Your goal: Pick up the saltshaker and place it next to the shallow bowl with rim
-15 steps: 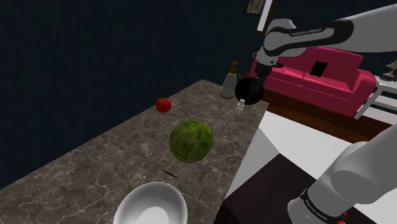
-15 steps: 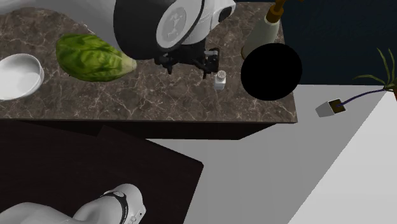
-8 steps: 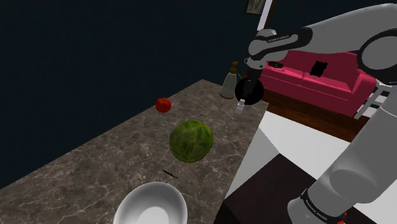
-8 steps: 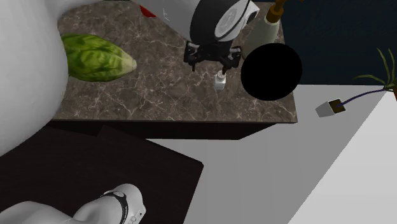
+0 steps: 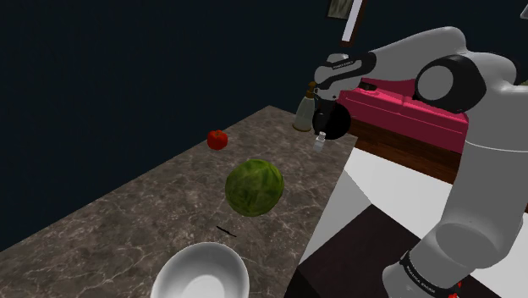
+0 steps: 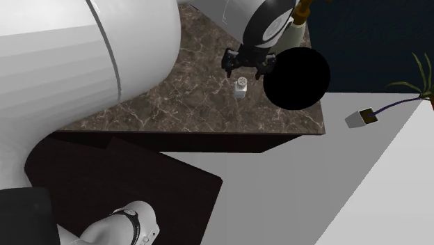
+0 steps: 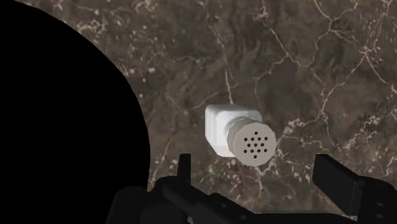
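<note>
White saltshaker (image 6: 240, 86) stands upright, upper centre of the second exterior view, under the gripper (image 6: 247, 66), spread wide and empty. Risk: off-centre descent strikes the cap, toppling it toward the surface (image 6: 174, 104) edge.

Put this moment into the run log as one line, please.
phase: pre-grasp | hand: open, over saltshaker, not touching | saltshaker: upright on dark veined counter | bowl: other end of counter
</note>
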